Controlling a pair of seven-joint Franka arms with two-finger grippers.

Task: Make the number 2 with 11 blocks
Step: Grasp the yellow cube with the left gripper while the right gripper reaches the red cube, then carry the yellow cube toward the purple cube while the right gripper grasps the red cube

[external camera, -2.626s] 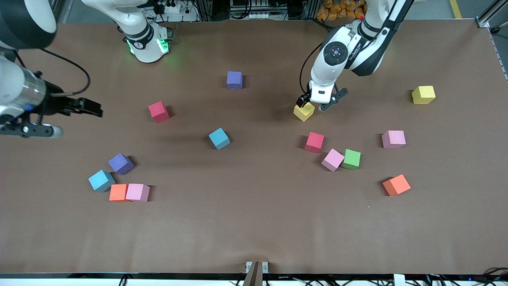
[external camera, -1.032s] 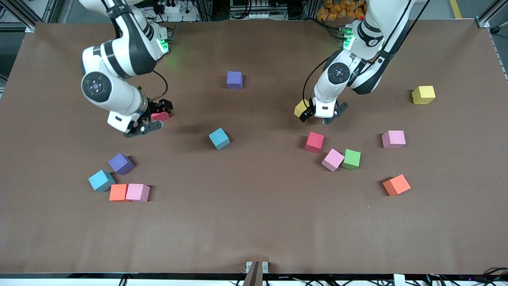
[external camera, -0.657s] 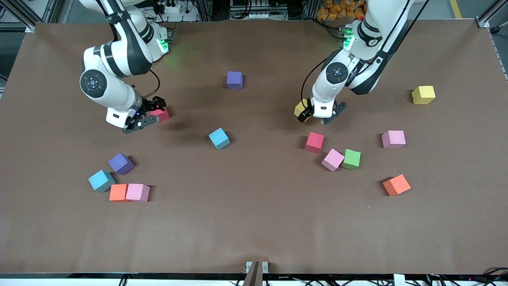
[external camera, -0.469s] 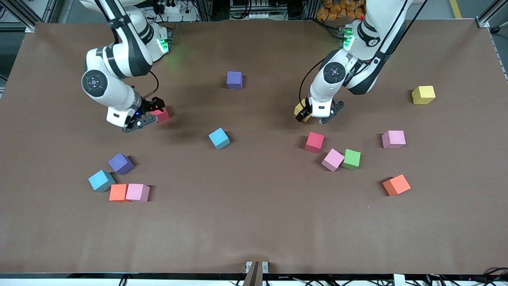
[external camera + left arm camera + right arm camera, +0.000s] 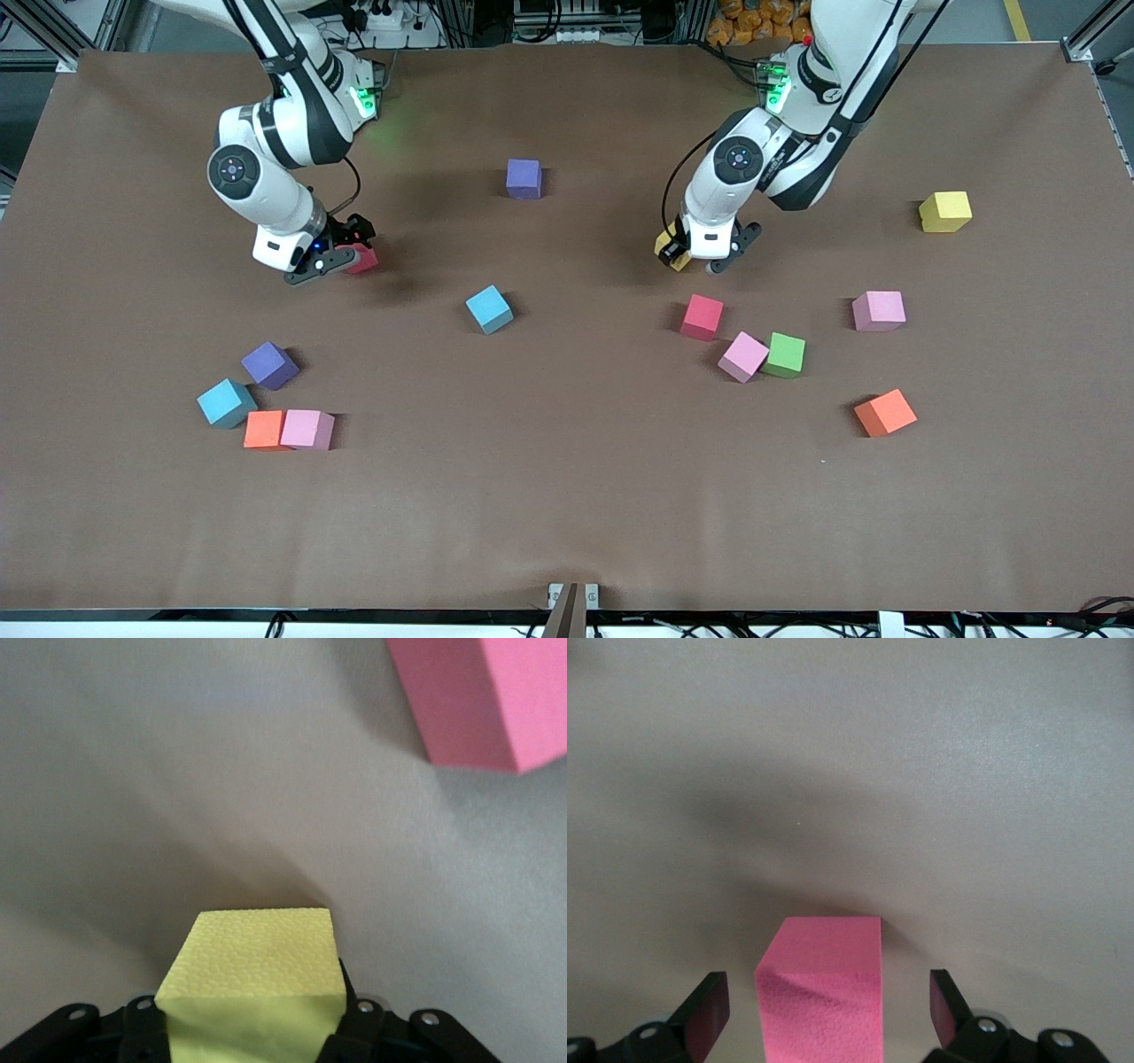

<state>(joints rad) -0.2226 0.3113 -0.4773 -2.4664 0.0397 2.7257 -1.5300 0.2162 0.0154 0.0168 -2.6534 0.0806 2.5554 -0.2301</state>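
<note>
Left gripper (image 5: 693, 252) is sitting low at the table (image 5: 567, 514), toward the left arm's end and the edge where the bases stand. In the left wrist view its fingers (image 5: 146, 1028) are pressing both sides of a yellow block (image 5: 257, 979); I am recording this as a grip on that block.

Right gripper (image 5: 341, 252) is down at a red block (image 5: 362, 259) toward the right arm's end. Right wrist view: fingers (image 5: 709, 1010) are standing wide, clear gaps on both sides of the block (image 5: 824, 992), so nothing is being held.

The other blocks are lying scattered:
- purple block (image 5: 524, 178) near the bases' edge, mid-table
- light blue block (image 5: 489, 309) mid-table
- second yellow block (image 5: 945, 211) toward the left arm's end
- second red block (image 5: 702, 316), a pink block (image 5: 742, 356) touching a green block (image 5: 786, 354), another pink block (image 5: 878, 311), an orange block (image 5: 884, 412)
- at the right arm's end: a cluster of purple, blue, orange and pink blocks (image 5: 266, 403).

No legible writing or labels on anything.
</note>
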